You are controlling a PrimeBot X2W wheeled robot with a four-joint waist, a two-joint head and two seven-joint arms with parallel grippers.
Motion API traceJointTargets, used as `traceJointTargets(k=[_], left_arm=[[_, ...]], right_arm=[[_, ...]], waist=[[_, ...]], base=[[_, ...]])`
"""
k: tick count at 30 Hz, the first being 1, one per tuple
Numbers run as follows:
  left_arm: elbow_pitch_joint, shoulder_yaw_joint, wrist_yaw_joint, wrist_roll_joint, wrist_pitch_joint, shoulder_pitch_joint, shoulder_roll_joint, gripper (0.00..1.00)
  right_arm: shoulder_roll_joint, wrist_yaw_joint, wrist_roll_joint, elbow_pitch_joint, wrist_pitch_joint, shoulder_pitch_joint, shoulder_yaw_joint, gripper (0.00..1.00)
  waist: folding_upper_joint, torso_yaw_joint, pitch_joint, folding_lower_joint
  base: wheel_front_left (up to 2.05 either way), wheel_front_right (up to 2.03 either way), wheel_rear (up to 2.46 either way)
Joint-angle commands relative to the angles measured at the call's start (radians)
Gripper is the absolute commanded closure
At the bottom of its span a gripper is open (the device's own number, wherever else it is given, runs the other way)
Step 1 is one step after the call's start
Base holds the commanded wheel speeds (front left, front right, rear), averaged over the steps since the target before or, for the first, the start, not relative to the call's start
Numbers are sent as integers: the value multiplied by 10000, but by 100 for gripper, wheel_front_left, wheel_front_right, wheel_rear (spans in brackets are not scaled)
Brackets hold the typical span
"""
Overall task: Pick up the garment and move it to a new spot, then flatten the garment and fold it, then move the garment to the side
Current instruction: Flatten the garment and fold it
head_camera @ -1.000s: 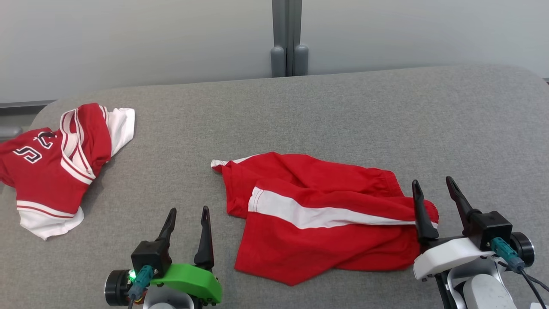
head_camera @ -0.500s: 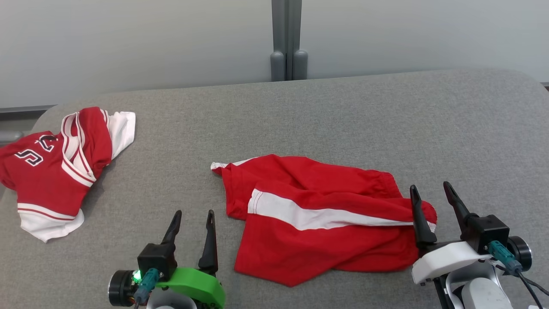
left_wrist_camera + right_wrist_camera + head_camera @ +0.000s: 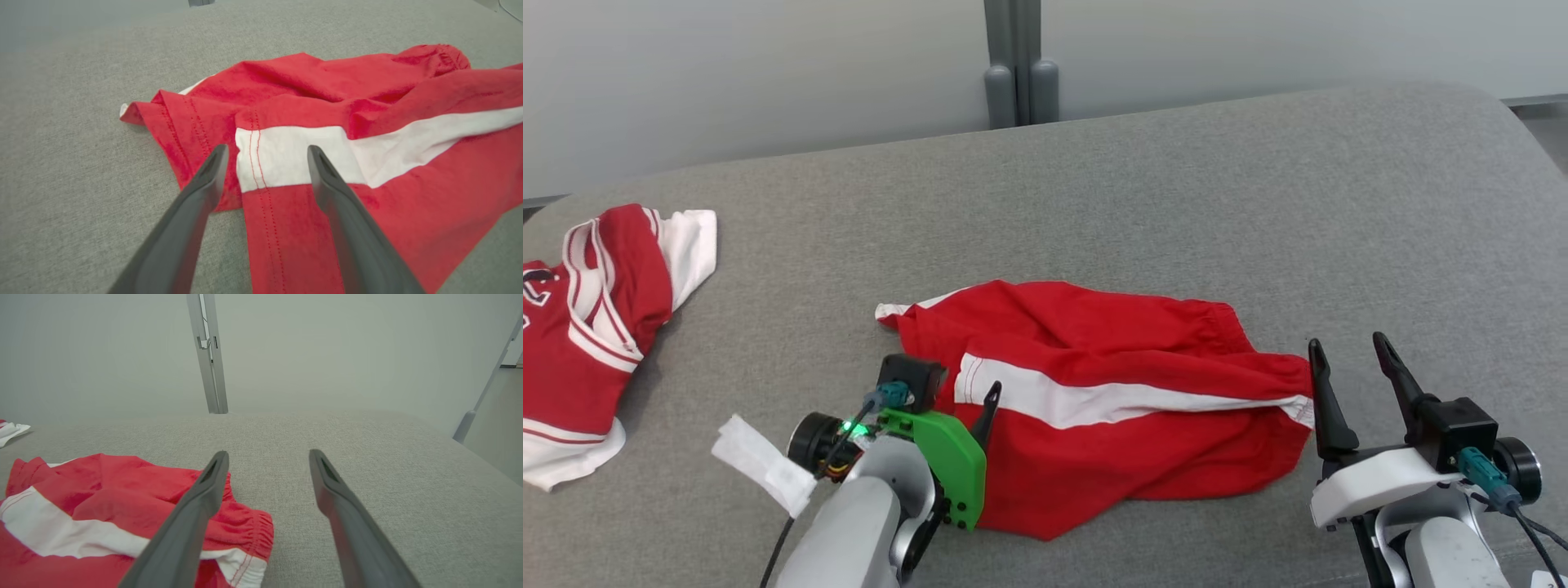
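The garment, red shorts with a white side stripe, lies crumpled on the grey padded table. My left gripper is turned over the shorts' left hem. In the left wrist view it is open, its fingers straddling the stitched end of the white stripe; I cannot tell whether they touch the cloth. My right gripper stands open just right of the gathered waistband, with bare table between its fingers. The shorts lie left of it, the left finger overlapping them.
A second garment, a red and white jersey, lies at the table's left edge. A grey post rises behind the table against the pale wall. Bare table stretches behind and to the right of the shorts. A white tag hangs from my left wrist.
The camera has shifted, so everything sits further left. My left gripper has swung right and forward from beside the shorts onto their left hem. The right gripper stays open by the waistband.
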Motion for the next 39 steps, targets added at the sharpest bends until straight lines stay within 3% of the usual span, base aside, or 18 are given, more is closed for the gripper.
traceJointTargets(k=[1,5,11,21,24,32,39], left_arm=[[226,9,-82,-132,282,-274,33,0],[846,223,-181,-712,931,-745,76,0],[1305,597,-157,-1206,1057,-1026,183,0],[942,433,-247,-1641,1089,-631,192,2],[695,394,-253,-1707,1171,-537,233,49],[254,405,-53,-1756,1387,-302,473,100],[-12,423,136,-1762,1271,-163,545,100]], right_arm=[[-29,-3,-14,-6,-29,-78,-34,0],[-29,-3,-33,1,-29,-82,-114,0],[-28,-3,-88,-63,-29,69,-318,0],[-29,-3,-132,-169,-31,287,-450,0],[-29,-3,-111,-235,-29,369,-477,0],[-28,-3,-51,-123,-31,606,-398,0],[-31,-3,558,165,-29,773,311,0]], waist=[[0,-386,290,0],[0,-716,431,0],[0,-960,509,0],[0,-950,422,0],[0,-926,446,0],[0,-863,515,0],[0,-797,563,0]], base=[[0,0,0],[0,0,0],[0,0,0],[0,0,0],[0,0,0],[0,0,0],[0,0,0]])
